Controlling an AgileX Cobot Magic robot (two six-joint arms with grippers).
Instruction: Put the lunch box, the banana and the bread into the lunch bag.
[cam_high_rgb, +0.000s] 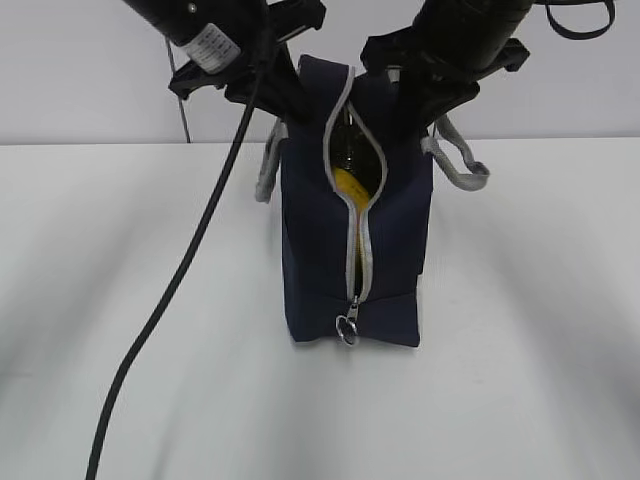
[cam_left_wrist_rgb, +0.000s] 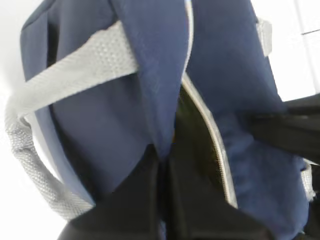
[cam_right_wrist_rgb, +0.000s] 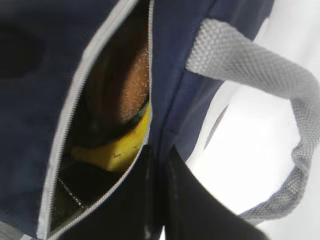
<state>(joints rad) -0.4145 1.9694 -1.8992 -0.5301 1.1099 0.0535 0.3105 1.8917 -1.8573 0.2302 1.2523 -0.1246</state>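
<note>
The navy lunch bag (cam_high_rgb: 395, 255) stands on the white table, its grey zipper open at the top and closed low down at the ring pull (cam_high_rgb: 347, 328). The yellow banana (cam_high_rgb: 347, 185) shows through the opening; in the right wrist view the banana (cam_right_wrist_rgb: 120, 150) lies under the brown bread (cam_right_wrist_rgb: 125, 90). The lunch box is hidden. My left gripper (cam_left_wrist_rgb: 162, 155) is shut on the bag's left opening edge (cam_left_wrist_rgb: 155, 100). My right gripper (cam_right_wrist_rgb: 159, 150) is shut on the bag's right opening edge (cam_right_wrist_rgb: 170, 100). Both hold the top spread apart.
Grey strap handles hang on both sides of the bag (cam_high_rgb: 268, 165) (cam_high_rgb: 462, 158). A black cable (cam_high_rgb: 185, 270) runs from the left arm down across the table to the front left. A white wall stands behind.
</note>
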